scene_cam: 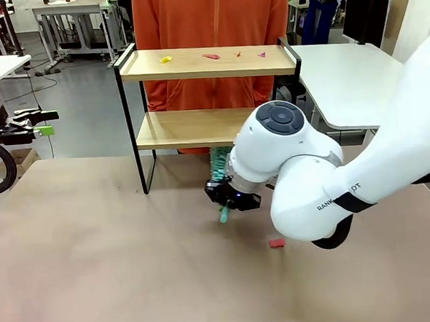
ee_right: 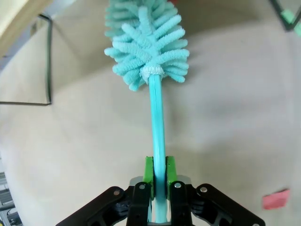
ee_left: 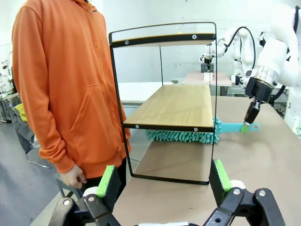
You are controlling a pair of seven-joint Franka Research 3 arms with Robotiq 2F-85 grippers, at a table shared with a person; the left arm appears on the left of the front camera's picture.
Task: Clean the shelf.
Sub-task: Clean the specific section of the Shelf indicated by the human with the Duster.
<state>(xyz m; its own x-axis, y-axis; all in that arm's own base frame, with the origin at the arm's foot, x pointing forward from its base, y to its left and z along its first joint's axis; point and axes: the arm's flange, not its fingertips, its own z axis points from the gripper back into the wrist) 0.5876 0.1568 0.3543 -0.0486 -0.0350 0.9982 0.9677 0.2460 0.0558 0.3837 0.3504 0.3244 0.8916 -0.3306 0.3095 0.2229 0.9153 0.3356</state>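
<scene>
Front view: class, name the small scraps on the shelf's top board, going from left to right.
On the shelf top board: yellow scrap → red scrap → tiny orange scrap → pink scrap.

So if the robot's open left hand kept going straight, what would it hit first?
Probably the shelf: the left hand points at its near end, around the lower board and black frame. The gap between them is hard to judge.

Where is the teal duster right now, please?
In the front view the duster is near the picture's middle, its handle clamped in the right gripper and its fluffy head tucked under the lower board of the shelf.
</scene>
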